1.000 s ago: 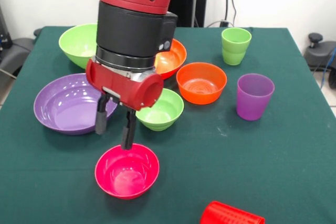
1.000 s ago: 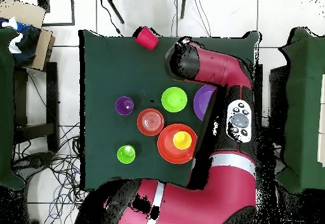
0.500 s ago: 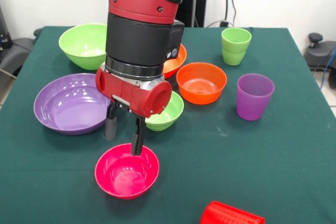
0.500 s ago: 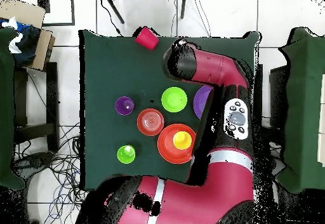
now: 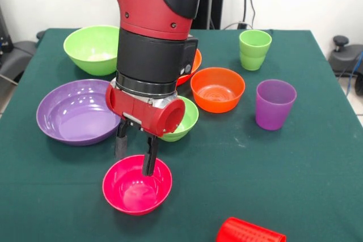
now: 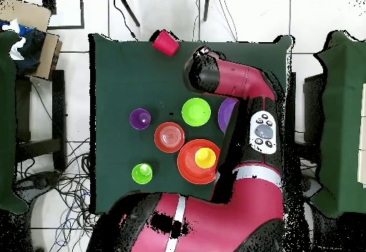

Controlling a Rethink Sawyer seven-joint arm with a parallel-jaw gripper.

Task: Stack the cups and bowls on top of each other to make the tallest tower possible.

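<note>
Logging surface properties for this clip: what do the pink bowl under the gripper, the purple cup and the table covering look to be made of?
Pink bowl: probably glossy moulded plastic, with bright highlights inside. Purple cup: likely plastic too, smoother satin sheen, slightly translucent at the rim. Table covering: dark green, matte, no reflections, apparently cloth or felt.

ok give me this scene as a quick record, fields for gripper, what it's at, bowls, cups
gripper: open, fingers above the pink bowl, not yet around its rim
target: small magenta-pink bowl, upright on the green table
other bowls: large purple, large lime green, small orange, small lime green, large orange mostly behind the arm
cups: purple and light green upright, red on its side, yellow inside the large orange bowl
stacked: nothing except that yellow cup
</note>
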